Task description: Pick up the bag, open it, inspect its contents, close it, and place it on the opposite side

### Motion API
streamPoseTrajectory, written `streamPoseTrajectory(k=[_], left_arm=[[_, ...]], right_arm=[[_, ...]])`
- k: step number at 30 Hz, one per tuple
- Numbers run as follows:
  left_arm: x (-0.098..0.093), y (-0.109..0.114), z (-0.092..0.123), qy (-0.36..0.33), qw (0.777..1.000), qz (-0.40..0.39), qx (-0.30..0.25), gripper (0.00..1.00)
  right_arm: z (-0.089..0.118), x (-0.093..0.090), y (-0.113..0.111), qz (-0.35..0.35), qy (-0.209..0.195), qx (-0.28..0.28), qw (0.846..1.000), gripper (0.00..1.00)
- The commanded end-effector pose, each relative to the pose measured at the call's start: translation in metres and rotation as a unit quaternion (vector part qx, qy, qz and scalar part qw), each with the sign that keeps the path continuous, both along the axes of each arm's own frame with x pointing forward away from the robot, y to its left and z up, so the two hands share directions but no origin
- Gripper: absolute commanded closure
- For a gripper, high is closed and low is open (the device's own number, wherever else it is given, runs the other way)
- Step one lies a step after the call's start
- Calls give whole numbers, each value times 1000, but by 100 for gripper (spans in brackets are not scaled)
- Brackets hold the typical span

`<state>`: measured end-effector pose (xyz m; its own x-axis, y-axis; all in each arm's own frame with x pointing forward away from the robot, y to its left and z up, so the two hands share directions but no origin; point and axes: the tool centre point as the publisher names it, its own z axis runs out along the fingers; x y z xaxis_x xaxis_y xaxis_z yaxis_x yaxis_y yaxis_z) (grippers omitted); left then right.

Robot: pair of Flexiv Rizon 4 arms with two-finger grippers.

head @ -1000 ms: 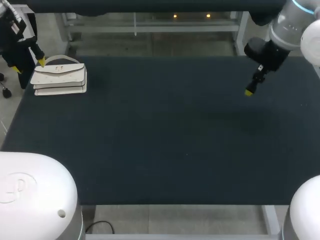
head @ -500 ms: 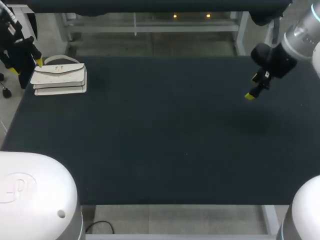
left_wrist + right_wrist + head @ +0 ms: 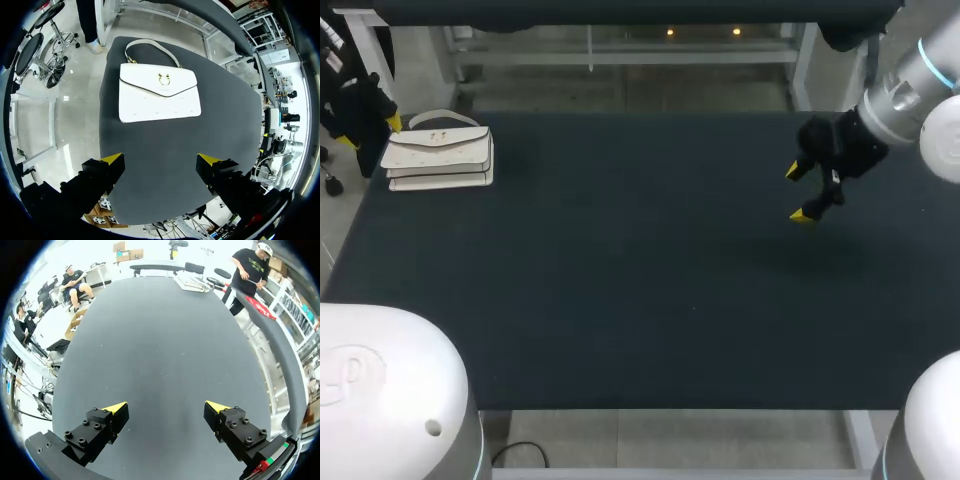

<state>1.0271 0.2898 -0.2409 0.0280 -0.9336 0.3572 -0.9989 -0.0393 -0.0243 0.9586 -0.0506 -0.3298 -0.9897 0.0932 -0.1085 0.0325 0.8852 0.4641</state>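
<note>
My left gripper [image 3: 367, 131] is at the far left corner of the worktop [image 3: 640, 300], fingers apart, nothing in them. The white bag [image 3: 438, 152] lies just beside it, ahead of the fingers, flap closed, not touching them. My right gripper [image 3: 796, 192] hangs above the worktop's far right, fingers spread wide, holding nothing.

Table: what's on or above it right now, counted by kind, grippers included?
Bags: 1, the white bag, flap closed.
Grippers: 2, the left gripper just short of the bag and the right gripper far from it, both with jaws open and empty.
Total: 3.
</note>
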Motion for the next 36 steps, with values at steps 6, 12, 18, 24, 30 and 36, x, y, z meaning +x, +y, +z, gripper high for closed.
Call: streamPoseTrajectory(k=[6,12,18,24,30,36], left_arm=[[9,5,-7,7,1000,7,-9,0],[9,4,-9,10,1000,7,-14,0],[7,5,-12,9,1000,12,-23,0],[7,5,-15,10,999,18,-32,0],[4,8,-15,11,999,26,-42,0],[2,20,-19,3,997,41,-59,0]], right_arm=[[-18,41,-3,12,46,8,999,0],[-20,50,-5,48,66,48,996,0],[-28,45,-3,59,62,70,994,0],[-33,41,8,60,56,64,995,0],[-33,38,13,64,35,82,994,0],[-34,38,14,62,34,88,994,0]])
